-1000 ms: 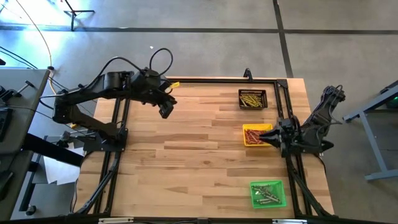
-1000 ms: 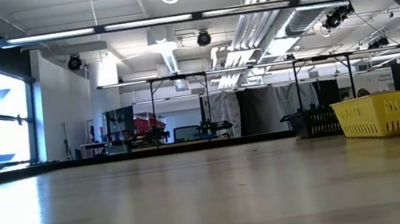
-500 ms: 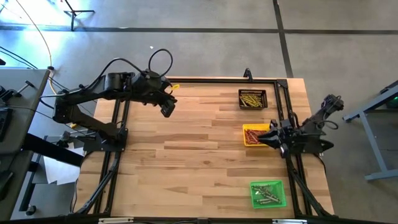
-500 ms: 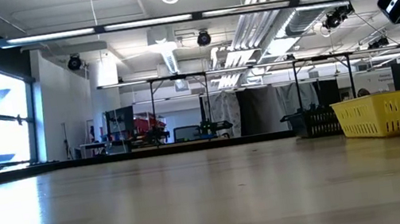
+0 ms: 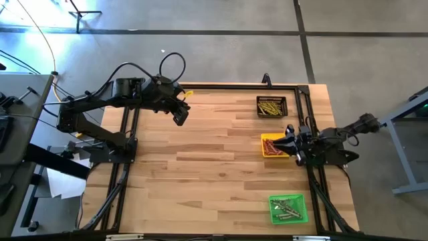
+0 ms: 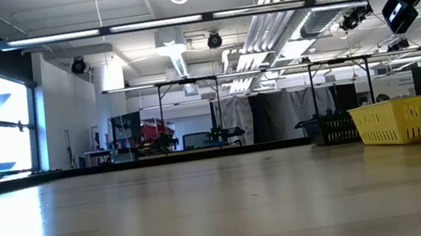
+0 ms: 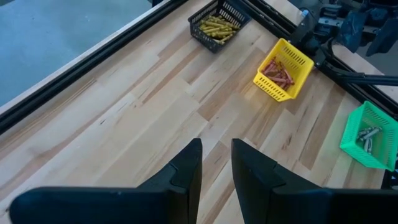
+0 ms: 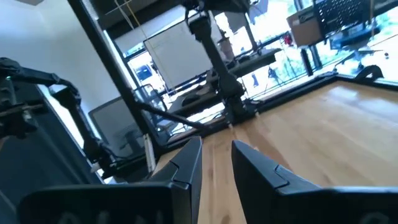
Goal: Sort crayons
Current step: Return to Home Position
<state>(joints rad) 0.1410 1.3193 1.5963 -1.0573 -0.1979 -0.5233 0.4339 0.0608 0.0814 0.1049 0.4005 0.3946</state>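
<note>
A: What stands over the pale wooden table (image 5: 214,167)?

B: The left gripper (image 5: 179,118) hangs far left. The right gripper (image 5: 290,142) is at the right edge of the square yellow mesh tray (image 5: 263,146). Both claws are narrow and empty.

A: And inside the trays?

B: Thin red crayons (image 5: 273,146) there, yellow crayons (image 5: 270,107) in the far black mesh tray (image 5: 259,107), grey crayons (image 5: 287,209) in the near green mesh tray (image 5: 271,209).

Item: readable text, labels, brands, numbers, signs.
Count: none that I can read from my station, in any view.
Note: the cardboard box (image 8: 311,25) and the white board (image 8: 177,59), in the room well beyond the right gripper (image 8: 216,146), are too blurred to read.
</note>
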